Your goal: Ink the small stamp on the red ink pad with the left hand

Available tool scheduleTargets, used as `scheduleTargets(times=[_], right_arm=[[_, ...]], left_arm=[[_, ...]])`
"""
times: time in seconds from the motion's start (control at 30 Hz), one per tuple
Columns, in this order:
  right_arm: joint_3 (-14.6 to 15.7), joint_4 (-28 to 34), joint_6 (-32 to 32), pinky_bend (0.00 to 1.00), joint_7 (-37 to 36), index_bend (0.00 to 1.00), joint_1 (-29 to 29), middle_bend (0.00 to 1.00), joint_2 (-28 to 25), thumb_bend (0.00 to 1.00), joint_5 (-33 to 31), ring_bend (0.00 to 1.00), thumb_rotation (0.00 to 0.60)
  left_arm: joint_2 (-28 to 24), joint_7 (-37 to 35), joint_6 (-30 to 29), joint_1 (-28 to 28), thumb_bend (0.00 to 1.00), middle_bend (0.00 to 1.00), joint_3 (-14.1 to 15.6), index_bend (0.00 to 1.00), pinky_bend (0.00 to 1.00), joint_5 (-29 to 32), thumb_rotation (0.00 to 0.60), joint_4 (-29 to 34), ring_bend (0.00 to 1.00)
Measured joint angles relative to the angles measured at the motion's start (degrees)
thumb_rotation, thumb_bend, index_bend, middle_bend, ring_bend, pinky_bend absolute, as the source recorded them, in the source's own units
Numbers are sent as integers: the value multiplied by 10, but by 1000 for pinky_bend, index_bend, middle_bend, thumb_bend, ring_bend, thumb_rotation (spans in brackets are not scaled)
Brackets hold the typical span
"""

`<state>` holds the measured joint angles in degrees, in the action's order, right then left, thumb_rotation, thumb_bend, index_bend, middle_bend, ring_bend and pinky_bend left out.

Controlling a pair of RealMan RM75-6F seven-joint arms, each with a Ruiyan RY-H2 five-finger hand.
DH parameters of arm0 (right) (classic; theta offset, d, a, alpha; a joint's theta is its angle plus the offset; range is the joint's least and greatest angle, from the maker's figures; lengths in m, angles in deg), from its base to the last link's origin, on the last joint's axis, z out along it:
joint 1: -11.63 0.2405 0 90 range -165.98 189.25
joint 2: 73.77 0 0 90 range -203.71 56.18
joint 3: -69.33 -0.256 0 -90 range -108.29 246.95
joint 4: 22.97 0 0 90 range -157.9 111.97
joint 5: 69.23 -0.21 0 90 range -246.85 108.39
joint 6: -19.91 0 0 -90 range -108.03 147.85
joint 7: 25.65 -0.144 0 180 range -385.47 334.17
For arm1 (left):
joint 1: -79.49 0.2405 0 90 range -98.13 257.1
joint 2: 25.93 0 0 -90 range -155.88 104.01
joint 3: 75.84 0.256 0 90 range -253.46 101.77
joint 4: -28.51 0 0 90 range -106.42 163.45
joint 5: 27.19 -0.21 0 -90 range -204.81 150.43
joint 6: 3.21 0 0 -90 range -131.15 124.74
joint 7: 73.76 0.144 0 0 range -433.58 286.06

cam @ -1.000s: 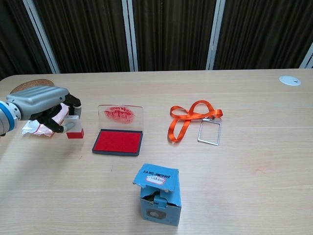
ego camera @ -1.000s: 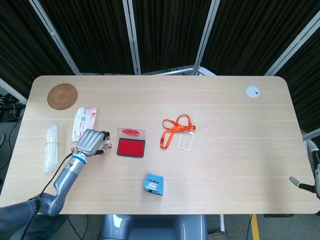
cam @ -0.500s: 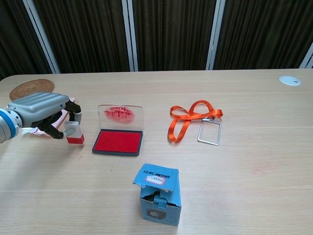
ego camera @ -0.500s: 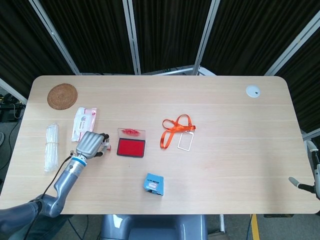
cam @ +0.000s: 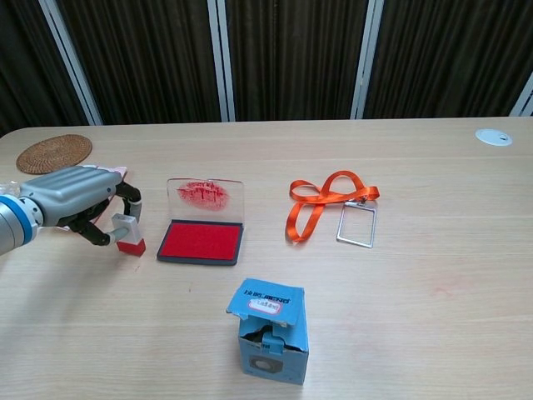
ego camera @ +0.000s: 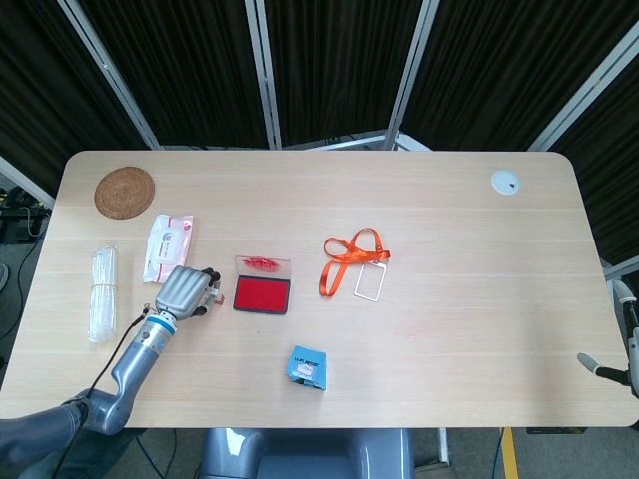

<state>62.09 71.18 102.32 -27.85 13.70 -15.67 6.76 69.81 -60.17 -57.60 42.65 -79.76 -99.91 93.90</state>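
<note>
My left hand grips the small stamp, a clear block with a red base, just left of the red ink pad. The stamp's red base sits low, at or just above the table; contact cannot be judged. The pad lies open, its clear lid standing up behind it, smeared with red. In the head view the stamp shows only as a small pale spot by the fingers. Only a tip of my right hand shows at the right edge of the head view; its state is unclear.
A blue box stands in front of the pad. An orange lanyard with a clear badge holder lies to the right. A tissue pack, a plastic bundle, a woven coaster sit at the left; a white disc far right.
My left hand has moved toward me and lowered with the stamp, away from the tissue pack. The stamp now sits lower, near the tabletop, beside the pad.
</note>
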Motion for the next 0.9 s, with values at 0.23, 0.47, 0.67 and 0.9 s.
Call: scheduleTargets(times=[0.23, 0.47, 0.67, 0.9], right_arm=[[0, 1, 1, 0, -1, 0, -1, 0, -1, 0, 1, 0, 600], [0, 3, 3, 0, -3, 0, -2, 0, -3, 0, 3, 0, 600], [1, 7, 6, 0, -6, 0, -3, 0, -5, 0, 8, 0, 600], [4, 13, 14, 0, -12, 0, -6, 0, -10, 0, 18, 0, 600]], left_arm=[[-5, 0, -3, 4, 293, 391, 2, 423, 831, -6, 600, 11, 781], [-13, 0, -10, 10, 230, 334, 1, 377, 827, -8, 600, 22, 776], [-31, -9, -31, 18, 170, 191, -4, 235, 819, -16, 600, 43, 770], [-75, -14, -77, 34, 73, 98, -9, 180, 766, -31, 600, 93, 698]])
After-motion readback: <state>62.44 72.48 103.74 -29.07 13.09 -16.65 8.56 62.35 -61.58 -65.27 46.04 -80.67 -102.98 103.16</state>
